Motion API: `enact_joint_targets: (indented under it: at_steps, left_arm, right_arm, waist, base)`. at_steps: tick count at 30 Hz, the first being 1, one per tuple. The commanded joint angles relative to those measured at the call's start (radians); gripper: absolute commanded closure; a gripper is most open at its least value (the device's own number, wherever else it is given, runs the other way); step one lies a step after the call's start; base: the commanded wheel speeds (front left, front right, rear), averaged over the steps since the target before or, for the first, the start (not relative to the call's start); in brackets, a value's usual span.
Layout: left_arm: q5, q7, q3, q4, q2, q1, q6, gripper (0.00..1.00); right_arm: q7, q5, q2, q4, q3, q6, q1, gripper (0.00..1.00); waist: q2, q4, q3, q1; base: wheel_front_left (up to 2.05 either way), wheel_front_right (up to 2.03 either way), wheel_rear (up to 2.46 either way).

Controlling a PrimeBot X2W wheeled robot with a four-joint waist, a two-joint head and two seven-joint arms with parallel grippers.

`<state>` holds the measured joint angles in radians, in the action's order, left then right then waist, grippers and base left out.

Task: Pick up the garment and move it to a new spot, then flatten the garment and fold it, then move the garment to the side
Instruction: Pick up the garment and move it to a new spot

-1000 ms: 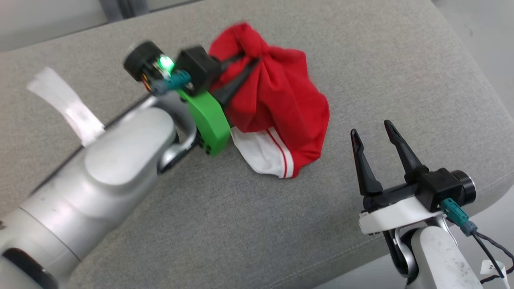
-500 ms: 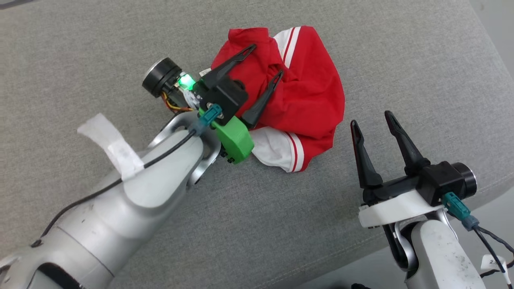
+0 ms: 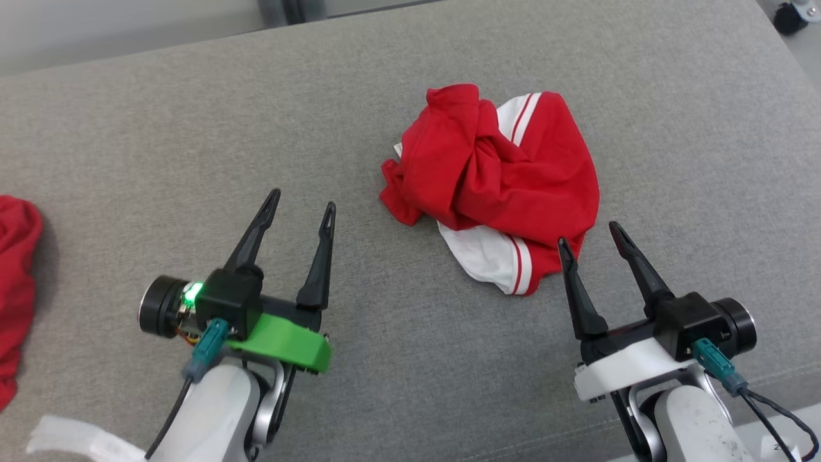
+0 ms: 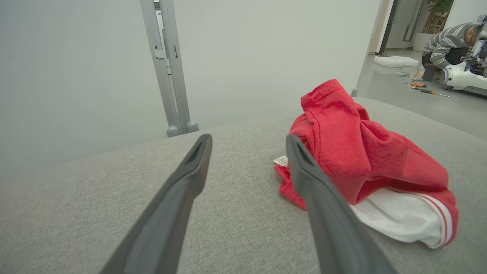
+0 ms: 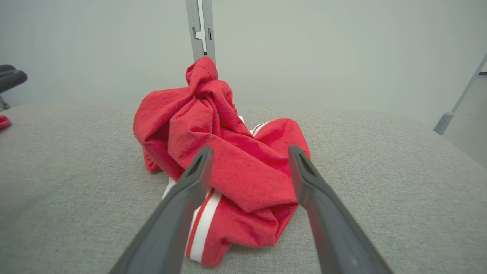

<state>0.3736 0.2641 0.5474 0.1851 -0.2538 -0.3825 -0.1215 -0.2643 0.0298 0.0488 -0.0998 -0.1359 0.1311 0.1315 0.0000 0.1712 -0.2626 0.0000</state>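
The left pincer [image 3: 303,199] is standing wide open, fingers spread, gripping nothing, and it is hovering over bare grey cushion [image 3: 192,128]. The red garment [image 3: 507,173] is lying crumpled in a heap ahead of it and off to its right, apart from its fingers. In the left wrist view the garment [image 4: 365,160] is showing past the right finger and bunching up high. Its white panel with red stripes is spreading along the near low edge, and a small white label [image 4: 281,160] is poking out on the side nearest the pincer.

The right pincer [image 3: 588,232] is also standing wide open and empty. The garment is sitting straight ahead of it, just past the fingertips. In the head view one fingertip is overlapping the hem; cannot tell if it is touching. In the right wrist view the heap [image 5: 213,125] is rising beyond the gap between the two fingers, striped white part nearest.

A second red cloth [image 3: 16,289] is lying well off to the left pincer's left. White tape [image 3: 70,439] is trailing behind that pincer, off its arm. Far beyond the garment in the left wrist view, a person [image 4: 449,38] in a striped top is bending over.
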Motion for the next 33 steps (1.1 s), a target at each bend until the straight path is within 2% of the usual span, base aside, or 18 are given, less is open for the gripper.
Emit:
enact_joint_targets:
  at_steps: [1,9,14,15,19,26,33]
  left_arm:
    - [-0.022,0.0,-0.034,-0.021,0.012,0.063,0.006,0.0]
    - [-0.112,0.0,-0.26,-0.09,0.1,0.322,0.024,0.0]
    - [-0.165,0.0,-0.365,-0.124,0.156,0.438,0.067,0.0]
    - [-0.186,0.0,-0.371,-0.136,0.162,0.456,0.085,0.0]
    - [-0.235,0.0,-0.412,-0.152,0.184,0.512,0.103,0.0]
    - [-0.213,0.0,-0.45,-0.127,0.203,0.567,0.13,0.0]
    - [-0.19,0.0,-0.436,-0.118,0.203,0.584,0.133,0.0]
  right_arm:
    - [0.0,-0.007,0.003,-0.007,0.007,-0.001,-0.025,0.0]
    - [0.0,-0.011,0.003,-0.024,0.026,-0.001,-0.1,0.0]
    - [0.0,-0.001,0.003,-0.028,0.041,-0.001,-0.146,0.0]
    - [0.0,0.001,0.002,-0.03,0.04,-0.001,-0.156,0.0]
    - [0.0,-0.006,0.003,-0.039,0.029,-0.001,-0.184,0.0]
    - [0.0,0.001,0.002,-0.051,0.008,-0.001,-0.221,0.0]
    - [0.0,-0.006,0.002,-0.051,-0.007,-0.001,-0.226,0.0]
  waist:
    - [0.0,-0.105,0.11,0.0]
    - [0.0,-0.164,0.214,0.0]
    - [0.0,-0.169,0.264,0.0]
    - [0.0,-0.168,0.271,0.0]
    - [0.0,-0.169,0.297,0.0]
    - [0.0,-0.17,0.326,0.0]
    - [0.0,-0.171,0.329,0.0]
  base:
    - [0.0,0.0,0.0]
    - [0.0,0.0,0.0]
    - [0.0,0.0,0.0]
    - [0.0,0.0,0.0]
    - [0.0,0.0,0.0]
    - [0.0,0.0,0.0]
    - [0.0,0.0,0.0]
